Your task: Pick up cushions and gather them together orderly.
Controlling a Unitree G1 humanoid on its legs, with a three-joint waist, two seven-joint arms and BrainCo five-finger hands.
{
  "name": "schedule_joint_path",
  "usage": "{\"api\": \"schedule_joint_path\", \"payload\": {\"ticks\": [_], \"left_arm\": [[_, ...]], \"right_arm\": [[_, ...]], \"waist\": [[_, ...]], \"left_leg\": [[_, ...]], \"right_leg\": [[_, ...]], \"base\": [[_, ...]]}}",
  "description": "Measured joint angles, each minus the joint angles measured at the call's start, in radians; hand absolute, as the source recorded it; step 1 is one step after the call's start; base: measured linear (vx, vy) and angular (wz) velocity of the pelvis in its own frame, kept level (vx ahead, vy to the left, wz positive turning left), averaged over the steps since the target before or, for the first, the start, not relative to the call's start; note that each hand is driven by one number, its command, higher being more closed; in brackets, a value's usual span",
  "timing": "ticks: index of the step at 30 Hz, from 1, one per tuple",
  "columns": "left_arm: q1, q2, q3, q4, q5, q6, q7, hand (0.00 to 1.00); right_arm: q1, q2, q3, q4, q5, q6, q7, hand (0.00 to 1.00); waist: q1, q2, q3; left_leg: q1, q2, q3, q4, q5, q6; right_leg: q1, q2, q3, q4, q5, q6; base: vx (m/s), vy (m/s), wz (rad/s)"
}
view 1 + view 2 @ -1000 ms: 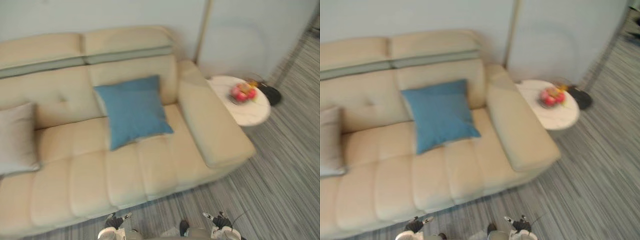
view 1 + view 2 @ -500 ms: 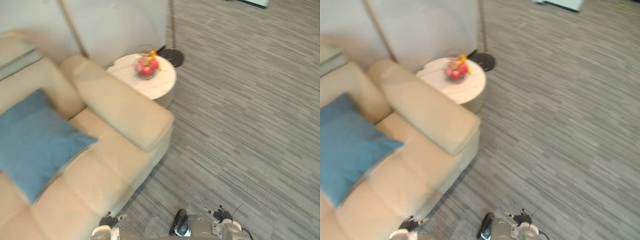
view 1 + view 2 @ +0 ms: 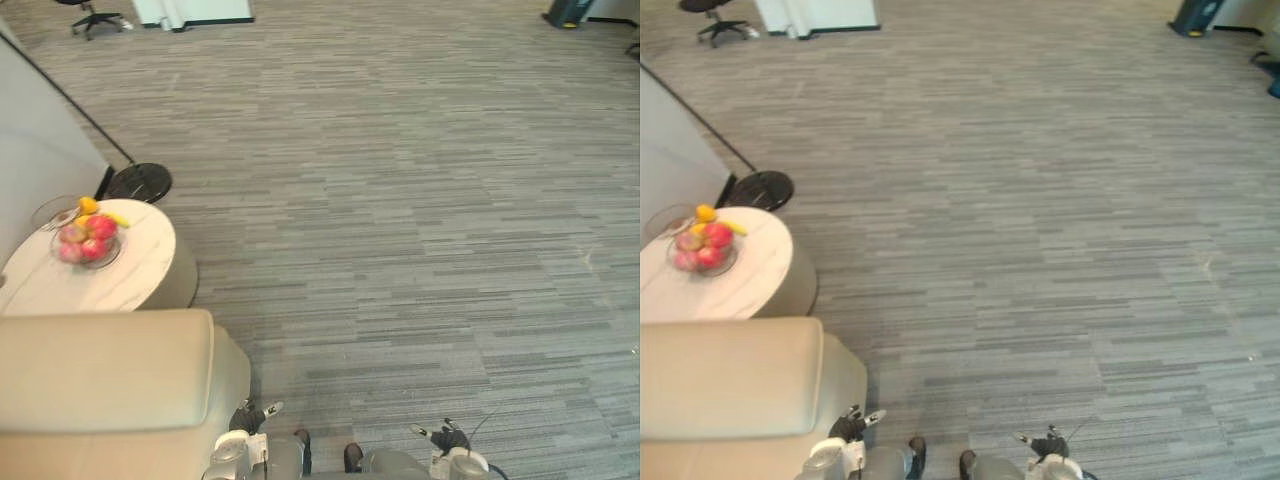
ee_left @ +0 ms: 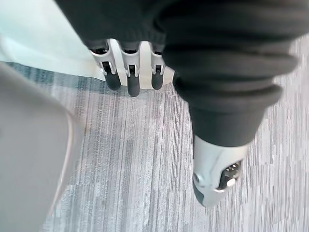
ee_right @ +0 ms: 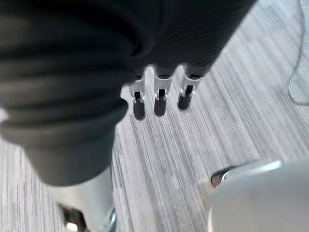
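The cream sofa's armrest (image 3: pixel 105 372) fills the lower left corner of the eye views. My left hand (image 3: pixel 246 419) hangs low beside that armrest. In the left wrist view its fingers (image 4: pixel 131 73) point straight down over the carpet, open and holding nothing. My right hand (image 3: pixel 441 438) hangs at the lower right over bare carpet. Its fingers (image 5: pixel 159 96) are straight too and hold nothing.
A round white side table (image 3: pixel 120 282) stands just beyond the armrest, with a bowl of fruit (image 3: pixel 88 240) on it. A black round lamp base (image 3: pixel 138 182) sits behind it by a pale wall panel (image 3: pixel 35 140). Grey striped carpet (image 3: pixel 420 220) stretches ahead and to the right. An office chair (image 3: pixel 95 17) stands far off.
The camera has swung to the right: the sofa seat and the blue cushion have left the picture on the left, and open carpet now shows. Both hands still hang low.
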Motion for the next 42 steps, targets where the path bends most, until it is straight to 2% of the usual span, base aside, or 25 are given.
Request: {"api": "schedule_joint_path", "payload": {"ticks": [3,5,8,10,11,12,15,16,17,19,20,21,22,24,26,29,30,32,33,34,35,37,39,40,42], "left_arm": [[0.011,0.005,0.033,0.0,0.003,0.006,0.001,0.0],[0.013,0.009,0.032,0.0,0.003,0.007,0.001,0.0],[0.015,0.014,0.016,0.001,0.003,0.011,0.001,0.0],[0.016,0.038,-0.032,0.019,0.002,0.019,0.002,0.0],[0.014,0.055,-0.062,0.038,0.002,0.021,0.002,0.0],[0.014,0.063,-0.068,0.045,-0.001,0.023,0.003,0.0],[0.006,0.105,-0.134,0.063,-0.001,0.022,0.003,0.0],[0.007,0.116,-0.135,0.062,0.0,0.022,0.003,0.0],[0.009,0.105,-0.137,0.061,0.001,0.019,0.005,0.0],[0.012,0.092,-0.136,0.059,0.001,0.018,0.005,0.0],[0.012,0.082,-0.134,0.058,0.001,0.019,0.005,0.0],[0.014,0.076,-0.125,0.047,-0.002,0.018,0.001,0.0],[0.017,0.077,-0.124,0.033,0.0,0.016,0.002,0.0],[0.02,0.077,-0.128,0.007,0.002,0.009,0.004,0.0],[0.019,0.06,-0.129,-0.011,0.002,0.001,0.002,0.0],[0.013,0.048,-0.135,-0.046,0.001,-0.005,0.002,0.0],[0.003,0.044,-0.135,-0.045,0.001,-0.004,0.002,0.0],[0.007,0.041,-0.131,-0.046,0.001,-0.003,0.003,0.0],[0.014,0.038,-0.121,-0.052,-0.002,-0.003,0.003,0.0],[0.022,0.038,-0.112,-0.058,-0.002,-0.003,0.003,0.0],[0.022,0.039,-0.095,-0.069,0.003,-0.002,0.002,0.0],[0.019,0.041,-0.076,-0.071,0.003,-0.002,0.003,0.0],[0.02,0.048,-0.081,-0.058,0.006,0.003,0.003,0.0],[0.019,0.049,-0.096,-0.057,0.008,0.007,0.003,0.0],[0.015,0.047,-0.119,-0.045,0.013,0.011,0.003,0.0]], "right_arm": [[-0.009,0.029,0.004,-0.011,0.001,-0.005,0.002,0.0],[-0.012,0.045,0.005,-0.012,0.007,-0.01,0.004,0.0],[-0.028,0.058,-0.002,-0.01,0.008,-0.014,0.008,0.0],[-0.037,0.054,-0.004,0.0,0.007,-0.014,0.008,0.0],[-0.049,0.043,-0.004,0.011,0.006,-0.014,0.008,0.0],[-0.054,0.039,-0.004,0.018,0.005,-0.013,0.008,0.0],[-0.047,0.013,-0.004,0.041,-0.001,-0.009,0.005,0.0],[-0.037,0.003,-0.004,0.042,-0.001,-0.005,0.006,0.0],[-0.039,-0.03,-0.002,0.05,-0.001,-0.004,0.006,0.0],[-0.045,-0.045,-0.004,0.071,0.0,-0.004,0.006,0.0],[-0.051,-0.052,-0.005,0.078,0.001,-0.005,0.004,0.0],[-0.051,-0.054,-0.004,0.08,0.002,-0.005,0.001,0.0],[-0.049,-0.051,-0.002,0.088,0.006,-0.003,-0.002,0.0],[-0.048,-0.044,-0.002,0.116,0.026,-0.004,-0.005,0.0],[-0.051,-0.045,-0.007,0.116,0.048,-0.004,-0.006,0.0],[-0.048,-0.038,-0.049,0.111,0.086,-0.003,-0.008,0.0],[-0.049,-0.036,-0.073,0.106,0.087,-0.004,-0.01,0.0],[-0.046,-0.024,-0.085,0.105,0.088,-0.004,-0.013,0.0],[-0.042,-0.017,-0.083,0.103,0.087,-0.003,-0.014,0.0],[-0.034,-0.003,-0.082,0.085,0.087,-0.003,-0.014,0.0],[-0.014,0.016,-0.082,0.05,0.086,-0.004,-0.015,0.0],[-0.009,0.044,-0.08,0.014,0.085,-0.004,-0.01,0.0],[0.008,0.071,-0.079,-0.026,0.085,-0.01,-0.008,0.0],[0.018,0.074,-0.079,-0.053,0.085,-0.018,-0.004,0.0],[0.02,0.069,-0.079,-0.064,0.085,-0.029,-0.002,0.0]], "waist": [[0.026,-0.012,-0.003],[0.021,-0.02,-0.011],[0.024,-0.007,-0.018],[0.023,0.002,-0.012],[0.021,0.008,-0.008],[0.021,0.007,-0.008],[0.006,-0.037,-0.005],[-0.001,-0.047,-0.006],[-0.007,-0.006,-0.019],[-0.008,0.02,-0.022],[-0.009,0.037,-0.018],[-0.008,0.048,-0.009],[-0.006,0.043,-0.003],[-0.002,0.031,0.006],[0.0,0.026,0.01],[0.007,0.026,0.015],[0.01,0.027,0.021],[0.016,0.026,0.021],[0.025,0.016,0.016],[0.031,0.008,0.007],[0.029,-0.006,-0.007],[0.042,-0.029,-0.004],[0.042,-0.038,-0.001],[0.036,-0.038,0.001],[0.018,-0.038,0.001]], "left_leg": [[0.061,0.026,0.127,-0.005,-0.031,0.005],[0.077,0.046,0.195,-0.013,-0.04,0.013],[0.1,0.116,0.291,-0.043,-0.039,0.011],[0.122,0.16,0.302,-0.064,-0.036,0.007],[0.162,0.197,0.309,-0.1,-0.035,-0.043],[0.177,0.207,0.316,-0.119,-0.03,-0.055],[0.238,0.211,0.352,-0.167,0.001,-0.115],[0.264,0.215,0.342,-0.179,-0.002,-0.153],[0.252,0.273,0.313,-0.15,0.01,-0.187],[0.196,0.331,0.258,-0.029,0.016,-0.186],[0.114,0.377,0.179,0.144,0.048,-0.136],[0.029,0.414,0.105,0.34,0.096,-0.054],[-0.012,0.423,0.07,0.479,0.081,-0.047],[-0.065,0.371,0.019,0.642,0.035,-0.073],[-0.124,0.289,0.016,0.659,0.002,-0.075],[-0.231,0.166,0.056,0.447,-0.036,-0.06],[-0.249,0.11,0.051,0.255,-0.021,-0.053],[-0.251,0.059,0.044,-0.005,0.068,-0.059],[-0.248,0.042,0.04,-0.051,0.164,-0.049],[-0.248,0.034,0.058,-0.038,0.213,-0.029],[-0.258,0.023,0.087,0.015,0.177,-0.002],[-0.238,0.028,0.14,0.082,0.117,0.025],[-0.138,0.026,0.16,0.078,0.048,0.026],[-0.057,0.025,0.16,0.047,-0.004,0.021],[0.041,0.025,0.159,0.012,-0.049,0.021]], "right_leg": [[-0.023,0.004,0.012,0.093,-0.031,0.027],[-0.061,-0.031,-0.115,0.137,-0.05,0.033],[-0.109,-0.171,-0.439,0.171,-0.053,0.036],[-0.121,-0.235,-0.556,0.156,-0.049,0.038],[-0.14,-0.255,-0.585,0.147,-0.037,0.054],[-0.154,-0.265,-0.593,0.137,-0.027,0.06],[-0.182,-0.329,-0.611,0.053,0.103,0.044],[-0.191,-0.322,-0.594,0.06,0.139,0.057],[-0.201,-0.271,-0.6,0.097,0.084,0.028],[-0.203,-0.226,-0.598,0.103,0.052,0.003],[-0.185,-0.181,-0.59,0.09,0.033,-0.02],[-0.141,-0.139,-0.584,0.057,0.03,-0.043],[-0.093,-0.108,-0.574,0.029,0.025,-0.062],[0.004,-0.074,-0.536,-0.027,0.016,-0.082],[0.066,-0.059,-0.488,-0.076,0.01,-0.092],[0.125,-0.054,-0.418,-0.135,-0.002,-0.099],[0.152,-0.06,-0.389,-0.157,-0.015,-0.091],[0.175,-0.07,-0.353,-0.171,-0.045,-0.064],[0.191,-0.084,-0.316,-0.171,-0.07,-0.041],[0.204,-0.1,-0.292,-0.171,-0.09,-0.025],[0.208,-0.127,-0.28,-0.159,-0.101,-0.006],[0.18,-0.152,-0.245,-0.049,-0.092,0.01],[0.097,-0.171,-0.253,0.263,-0.042,0.054],[0.005,-0.186,-0.252,0.504,0.006,0.063],[-0.096,-0.195,-0.28,0.67,-0.043,0.057]], "base": [[0.1,0.066,-1.17],[0.05,-0.01,-0.92],[0.08,-0.063,-1.02],[0.14,-0.198,-1.05],[0.13,-0.237,-1.05],[0.17,-0.345,-0.85],[0.19,-0.369,-0.32],[0.28,-0.524,-0.2],[0.25,-0.467,-0.19],[0.21,-0.392,-0.37],[0.33,-0.527,-0.51],[0.34,-0.482,-0.57],[0.3,-0.361,-0.56],[0.33,-0.273,-0.68],[0.35,-0.188,-0.73],[0.33,-0.049,-0.67],[0.44,0.032,-0.67],[0.39,0.071,-0.69],[0.5,0.132,-0.78],[0.7,0.152,-0.69],[0.66,0.127,-0.51],[0.62,0.138,-0.62],[0.56,0.154,-0.52],[0.52,0.108,-0.28],[0.5,0.07,-0.14]]}}
